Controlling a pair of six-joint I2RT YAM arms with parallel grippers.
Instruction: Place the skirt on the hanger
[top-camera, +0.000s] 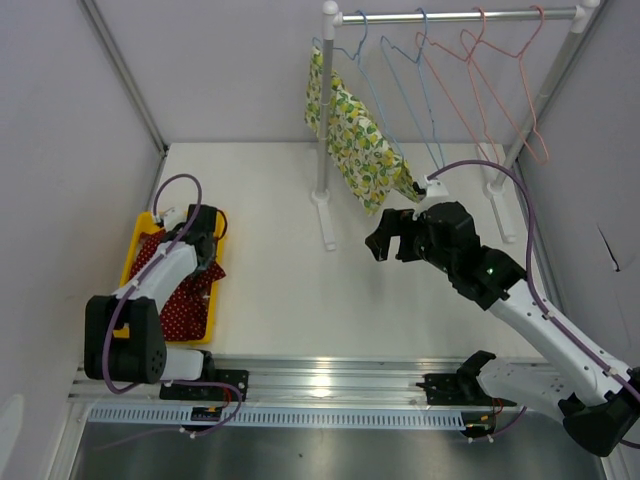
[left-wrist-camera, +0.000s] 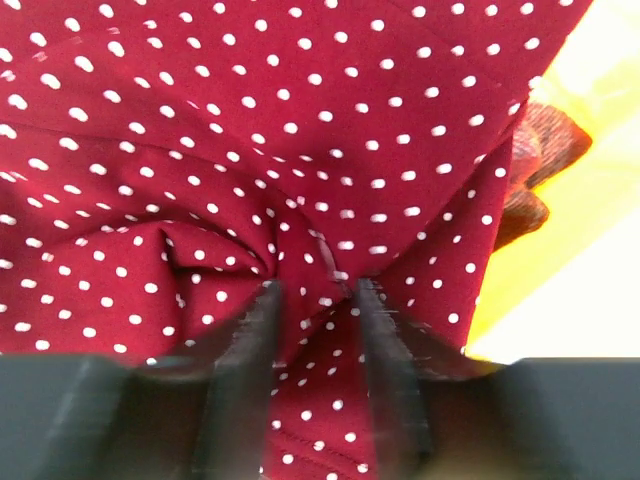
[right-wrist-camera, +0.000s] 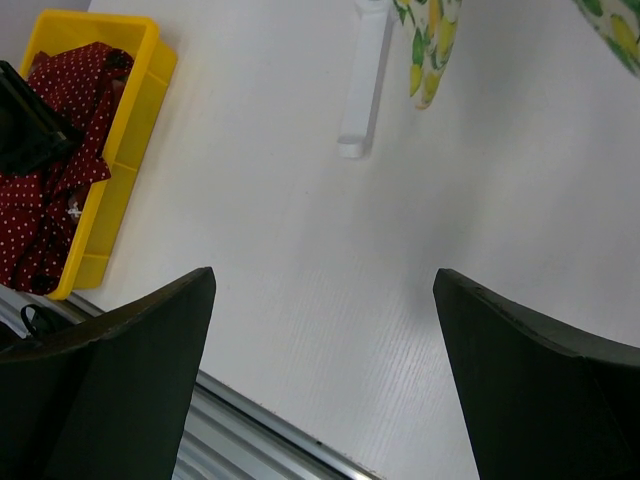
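The red polka-dot skirt (top-camera: 185, 300) lies bunched in the yellow bin (top-camera: 135, 245) at the left. My left gripper (top-camera: 205, 250) is down in the bin. In the left wrist view its fingertips (left-wrist-camera: 315, 290) are closed in on a puckered fold of the skirt (left-wrist-camera: 250, 120). My right gripper (top-camera: 385, 240) is open and empty above the table's middle, below the rack. Empty wire hangers, blue (top-camera: 405, 60) and pink (top-camera: 500, 60), hang on the rail (top-camera: 460, 15). The right wrist view shows the open gripper (right-wrist-camera: 325, 280) and the skirt (right-wrist-camera: 50, 200) in the bin (right-wrist-camera: 130, 120).
A yellow lemon-print garment (top-camera: 355, 135) hangs on the leftmost hanger, close to my right gripper. The rack's white post and foot (top-camera: 325, 215) stand mid-table; the foot also shows in the right wrist view (right-wrist-camera: 365, 80). A metal rail runs along the near edge (top-camera: 320, 385).
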